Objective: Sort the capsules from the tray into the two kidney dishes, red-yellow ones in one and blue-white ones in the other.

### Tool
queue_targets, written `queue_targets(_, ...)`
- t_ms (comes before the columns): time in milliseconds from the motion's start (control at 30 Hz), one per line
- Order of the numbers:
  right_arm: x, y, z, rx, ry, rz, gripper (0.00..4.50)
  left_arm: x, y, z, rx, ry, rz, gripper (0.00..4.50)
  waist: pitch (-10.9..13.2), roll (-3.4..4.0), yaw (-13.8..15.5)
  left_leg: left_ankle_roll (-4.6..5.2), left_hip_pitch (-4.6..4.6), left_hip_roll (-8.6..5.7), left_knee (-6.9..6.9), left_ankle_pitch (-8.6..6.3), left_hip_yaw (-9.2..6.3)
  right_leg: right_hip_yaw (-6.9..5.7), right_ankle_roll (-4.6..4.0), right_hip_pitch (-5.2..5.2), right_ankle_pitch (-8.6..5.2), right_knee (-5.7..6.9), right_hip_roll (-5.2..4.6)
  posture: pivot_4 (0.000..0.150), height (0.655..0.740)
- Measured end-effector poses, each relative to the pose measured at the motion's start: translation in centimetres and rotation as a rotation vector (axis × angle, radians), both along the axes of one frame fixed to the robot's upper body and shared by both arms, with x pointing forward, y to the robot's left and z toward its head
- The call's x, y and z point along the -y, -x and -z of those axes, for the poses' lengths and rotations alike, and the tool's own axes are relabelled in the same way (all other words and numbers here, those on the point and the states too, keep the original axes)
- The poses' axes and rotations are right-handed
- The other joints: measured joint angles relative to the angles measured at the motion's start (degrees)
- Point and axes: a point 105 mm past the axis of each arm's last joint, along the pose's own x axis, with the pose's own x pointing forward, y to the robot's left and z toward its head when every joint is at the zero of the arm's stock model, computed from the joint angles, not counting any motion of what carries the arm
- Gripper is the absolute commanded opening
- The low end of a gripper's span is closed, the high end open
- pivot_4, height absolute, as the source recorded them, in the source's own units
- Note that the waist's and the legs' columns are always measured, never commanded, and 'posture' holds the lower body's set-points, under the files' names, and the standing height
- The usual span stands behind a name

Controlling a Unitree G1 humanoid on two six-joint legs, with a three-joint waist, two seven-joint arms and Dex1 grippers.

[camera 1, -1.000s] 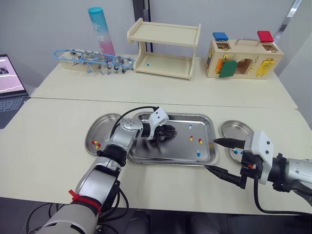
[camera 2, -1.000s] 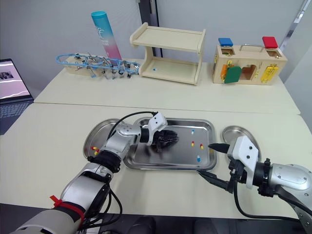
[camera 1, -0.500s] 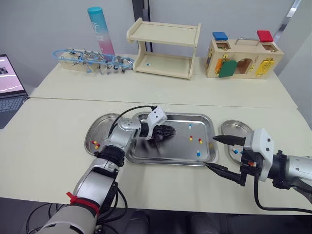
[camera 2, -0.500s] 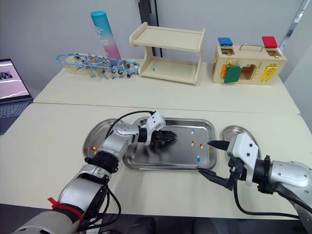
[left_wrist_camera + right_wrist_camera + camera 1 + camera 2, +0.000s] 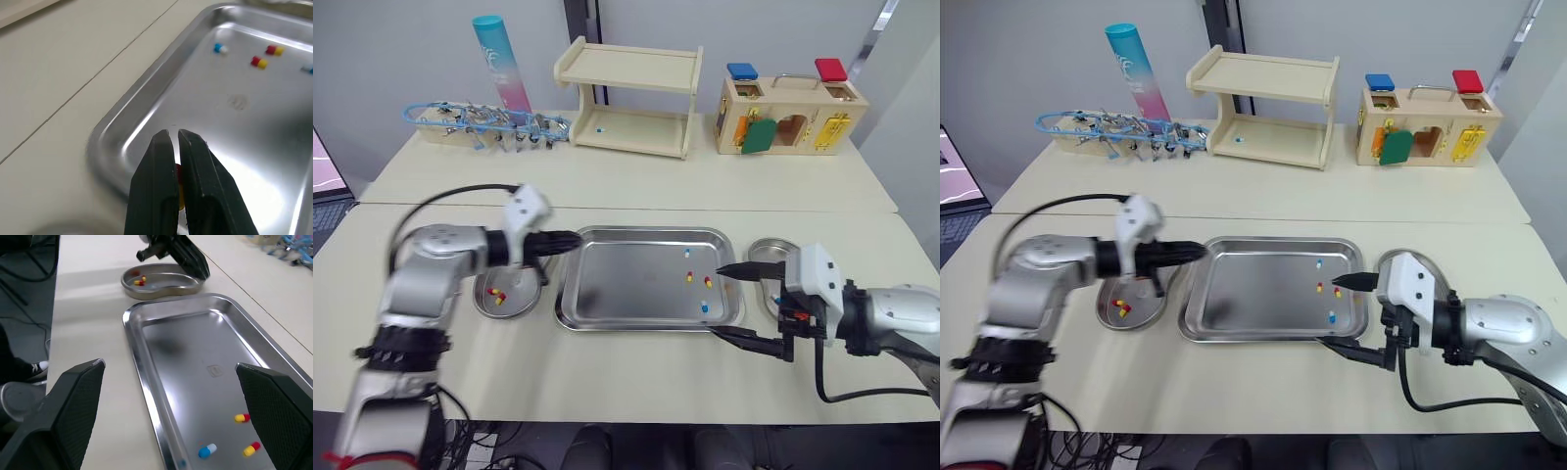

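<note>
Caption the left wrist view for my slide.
Left gripper shut on a red-yellow capsule beside a corner of the steel tray.

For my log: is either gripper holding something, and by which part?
The left gripper pinches a red-yellow capsule; the gripped part is hidden. The right gripper is open, empty.

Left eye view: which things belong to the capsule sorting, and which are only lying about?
Job: tray, left kidney dish, right kidney dish, loose capsules, red-yellow capsule in the shut left hand.
Lying about: wooden shelf, wooden lock box, blue-pink tube, blue wire rack, laptop.
</note>
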Motion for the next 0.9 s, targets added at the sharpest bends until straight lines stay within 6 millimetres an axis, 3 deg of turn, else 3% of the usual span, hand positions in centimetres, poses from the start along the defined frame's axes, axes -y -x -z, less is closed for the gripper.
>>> queue_targets(67,-0.8,-0.3,-0.3,0.01,-0.007,-0.048,4.5,-1.5,1.0,-0.1,-0.003,-0.005,-0.063,0.01,0.0,0.0,0.28,0.0,0.0,0.0,-0.01,0.0,0.0,0.0,0.01,0.02,0.0,-0.02,-0.01,0.15,0.74)
queue_targets(233,-2.2,-1.5,-0.5,0.023,-0.021,-0.12,4.5,-4.1,3.4,2.1,-0.078,-0.014,-0.19,0.01,0.0,-0.01,0.59,0.0,-0.01,0.01,-0.03,0.0,-0.01,-0.01,0.0,-0.04,0.0,-0.01,0.0,0.15,0.74)
queue_targets(500,-3.0,-2.2,0.0,0.027,-0.011,-0.159,4.5,-5.9,3.5,3.0,-0.03,-0.036,-0.331,0.01,0.0,0.0,1.07,0.01,-0.03,0.01,-0.04,0.0,0.02,0.03,0.0,-0.11,0.0,0.0,-0.01,0.15,0.74)
queue_targets(667,-2.9,-2.5,0.1,0.029,-0.012,-0.149,4.5,-7.3,3.3,2.8,-0.013,0.013,-0.417,1.4,0.0,0.0,1.09,0.01,-0.03,0.01,-0.04,0.0,0.03,0.04,0.0,-0.12,0.0,0.02,0.0,0.15,0.74)
queue_targets(900,-3.0,-2.5,0.1,0.029,-0.016,-0.149,4.5,-7.1,3.4,2.1,-0.003,0.068,-0.386,3.63,0.0,0.0,1.09,0.01,-0.03,0.01,-0.04,-0.01,0.03,0.03,0.0,-0.12,0.0,0.02,-0.01,0.15,0.74)
